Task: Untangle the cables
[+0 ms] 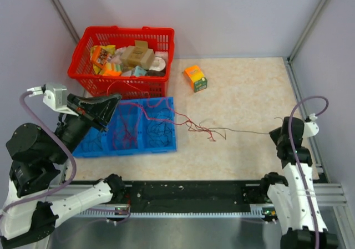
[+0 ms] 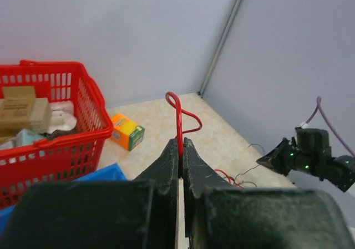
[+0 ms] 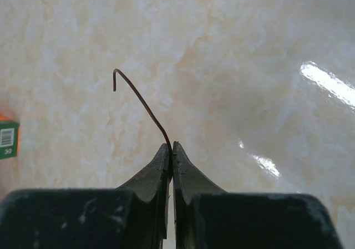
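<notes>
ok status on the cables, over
Left gripper shut on red wire. Right gripper shut on dark wire. Knot mid-table, nothing blocking.

Overhead view faces down; wrist views look along each pincer

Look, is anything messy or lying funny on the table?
Yes. Thin red and dark wires spill out of the blue plastic tray and trail across the table. A small orange and green box lies alone outside the red basket.
</notes>
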You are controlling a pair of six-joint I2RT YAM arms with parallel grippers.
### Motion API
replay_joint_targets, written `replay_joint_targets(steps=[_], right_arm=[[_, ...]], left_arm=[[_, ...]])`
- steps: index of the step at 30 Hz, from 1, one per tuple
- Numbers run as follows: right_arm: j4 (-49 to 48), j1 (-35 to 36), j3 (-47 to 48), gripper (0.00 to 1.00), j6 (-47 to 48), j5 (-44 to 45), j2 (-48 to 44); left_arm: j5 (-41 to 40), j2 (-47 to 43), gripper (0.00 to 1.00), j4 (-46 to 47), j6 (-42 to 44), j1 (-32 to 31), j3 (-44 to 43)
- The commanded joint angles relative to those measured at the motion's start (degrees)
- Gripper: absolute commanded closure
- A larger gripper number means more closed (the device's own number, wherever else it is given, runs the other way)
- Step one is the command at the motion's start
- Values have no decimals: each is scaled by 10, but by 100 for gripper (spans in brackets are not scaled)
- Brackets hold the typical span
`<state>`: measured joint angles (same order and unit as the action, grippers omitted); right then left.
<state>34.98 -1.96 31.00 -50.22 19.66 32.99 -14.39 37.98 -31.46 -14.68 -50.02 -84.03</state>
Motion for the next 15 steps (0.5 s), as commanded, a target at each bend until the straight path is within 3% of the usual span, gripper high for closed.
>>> replay_joint_targets(steps=[1, 5, 9, 15], right_arm=[[-72, -114, -26, 100, 55, -152, 54], [-119, -196, -57, 100, 63, -194, 93], [-176, -291, -81, 100, 74, -290, 165], [-208, -305, -91, 100, 82, -310, 169]], left_arm=[[-62, -8, 100, -58, 43, 0, -32], [-131, 5, 100, -107, 59, 0, -70], [-167, 30, 100, -149, 97, 0, -159], [-200, 47, 100, -178, 134, 0, -271]])
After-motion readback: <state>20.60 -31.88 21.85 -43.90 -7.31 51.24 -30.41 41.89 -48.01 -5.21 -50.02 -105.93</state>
